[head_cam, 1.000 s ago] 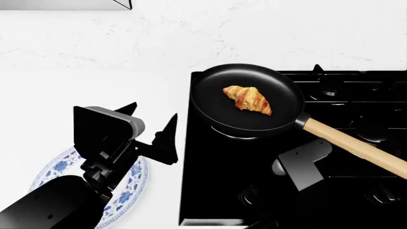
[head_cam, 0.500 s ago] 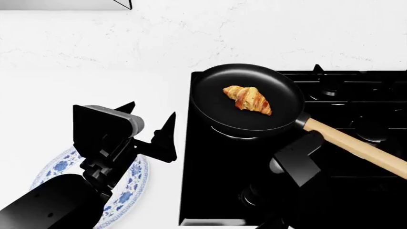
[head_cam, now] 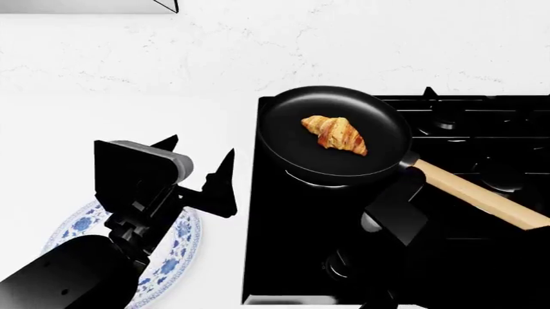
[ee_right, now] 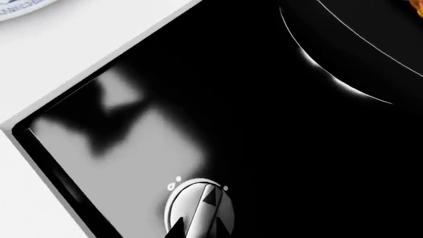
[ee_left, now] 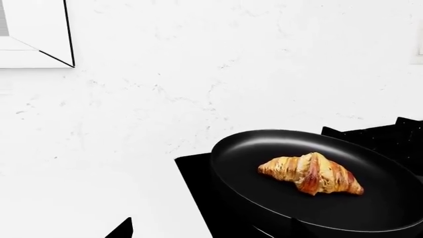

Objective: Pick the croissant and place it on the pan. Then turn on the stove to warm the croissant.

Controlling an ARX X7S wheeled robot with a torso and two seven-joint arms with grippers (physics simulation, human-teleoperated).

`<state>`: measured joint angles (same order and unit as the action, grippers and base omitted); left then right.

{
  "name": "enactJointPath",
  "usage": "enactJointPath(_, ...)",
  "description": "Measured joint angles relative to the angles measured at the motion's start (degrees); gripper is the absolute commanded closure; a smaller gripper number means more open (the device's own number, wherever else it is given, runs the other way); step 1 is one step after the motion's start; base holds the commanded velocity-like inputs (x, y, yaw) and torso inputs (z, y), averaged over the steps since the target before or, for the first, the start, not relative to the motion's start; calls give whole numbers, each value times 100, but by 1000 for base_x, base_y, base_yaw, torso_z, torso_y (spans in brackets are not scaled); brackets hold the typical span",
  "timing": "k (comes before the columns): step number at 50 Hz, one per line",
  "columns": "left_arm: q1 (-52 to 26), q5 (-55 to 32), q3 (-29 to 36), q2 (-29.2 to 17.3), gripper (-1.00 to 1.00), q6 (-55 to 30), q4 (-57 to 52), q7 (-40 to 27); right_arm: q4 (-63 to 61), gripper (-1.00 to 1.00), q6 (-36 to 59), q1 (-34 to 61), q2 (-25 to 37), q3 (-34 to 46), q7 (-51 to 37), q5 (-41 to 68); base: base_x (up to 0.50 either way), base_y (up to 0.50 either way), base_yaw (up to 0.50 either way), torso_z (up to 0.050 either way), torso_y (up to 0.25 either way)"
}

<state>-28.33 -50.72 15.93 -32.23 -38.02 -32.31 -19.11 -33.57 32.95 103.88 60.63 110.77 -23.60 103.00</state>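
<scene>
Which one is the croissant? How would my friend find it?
Find the big shiny black stove on the white counter, then the round black pan with a wooden handle at its far-left corner. The croissant lies inside the pan: a small golden-brown crescent with darker stripes, the only food in sight.

The head camera looked steeply down over counter (head_cam: 129, 84) and stove (head_cam: 292, 244); the left wrist camera shared its pan (head_cam: 284, 138), while the right hovered close above a knob (ee_right: 198, 208).
</scene>
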Motion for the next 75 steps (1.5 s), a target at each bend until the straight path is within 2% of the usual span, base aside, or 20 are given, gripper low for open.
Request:
enactJointPath(28,-45,10,3,-29,-100,-99,-56,-252,840,100,347,371,-208,257,1520,-67,4,0,1,0,0)
enactJointPath(47,-24,20,-10,-39,-100,-52,4,-271,1210,100,608,514,-429,303,1879,92,7,4,8,0,0)
enactJointPath(48,-24,19,-10,-39,-100,-48,8,-268,1216,-100,623,514,-438,294,1870,103,11,0,5,0,0)
enactJointPath(61,-16,-31,-23,-48,-100,-18,-1,-246,1204,-100,816,455,-456,159,1457,89,0,0,0,0,0)
enactJointPath(75,16,-111,-40,-73,-100,-2,-111,-257,644,-100,1321,950,-17,237,403,186,0,0,0,0,0)
